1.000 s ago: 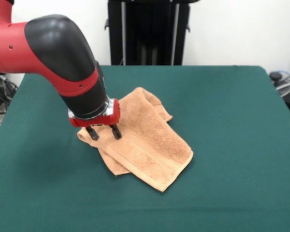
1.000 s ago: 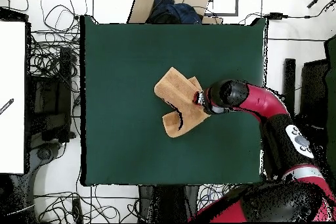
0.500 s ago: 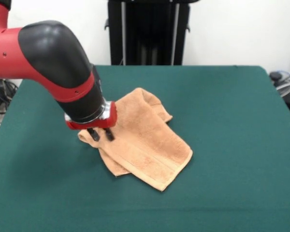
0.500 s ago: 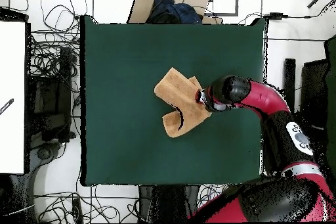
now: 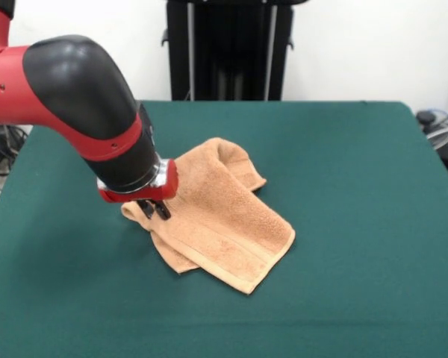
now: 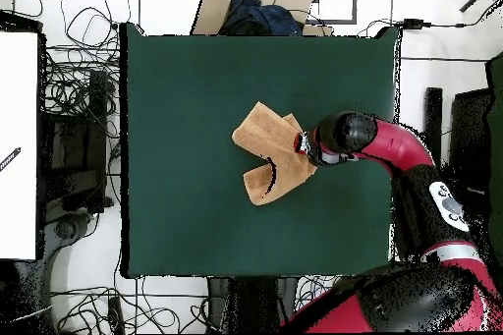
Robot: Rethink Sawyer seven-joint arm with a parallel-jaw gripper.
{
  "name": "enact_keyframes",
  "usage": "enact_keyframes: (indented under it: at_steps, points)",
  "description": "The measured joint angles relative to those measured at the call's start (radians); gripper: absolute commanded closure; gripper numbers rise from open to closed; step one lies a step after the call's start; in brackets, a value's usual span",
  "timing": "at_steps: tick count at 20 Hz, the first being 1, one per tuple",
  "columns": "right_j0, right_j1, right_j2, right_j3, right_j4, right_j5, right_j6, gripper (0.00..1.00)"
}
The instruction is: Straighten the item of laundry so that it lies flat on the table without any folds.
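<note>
The arm (image 5: 82, 104) reaches down, gripper (image 5: 154, 209) jaws seemingly nearly closed.

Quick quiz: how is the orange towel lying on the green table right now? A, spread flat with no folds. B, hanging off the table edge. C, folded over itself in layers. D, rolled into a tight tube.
C: the towel lies doubled over in layers on the table, well inside its edges.

Bright, even light — soft shadows, no glare.

The gripper (image 5: 154, 209) fingers (image 5: 163, 210) have closed together on the towel (image 5: 224, 216) edge between them, and the towel slid a little.
</note>
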Motion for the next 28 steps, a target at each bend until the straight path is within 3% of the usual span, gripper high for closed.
enact_keyframes:
  at_steps: [8, 16, 28]
  points:
    - [0.000, -0.009, 0.000, 0.014, -0.002, -0.013, 0.000, 1.00]
    - [0.002, -0.104, 0.000, 0.129, -0.003, -0.114, 0.000, 1.00]
    - [0.029, -0.251, 0.000, 0.261, 0.026, -0.126, 0.000, 1.00]
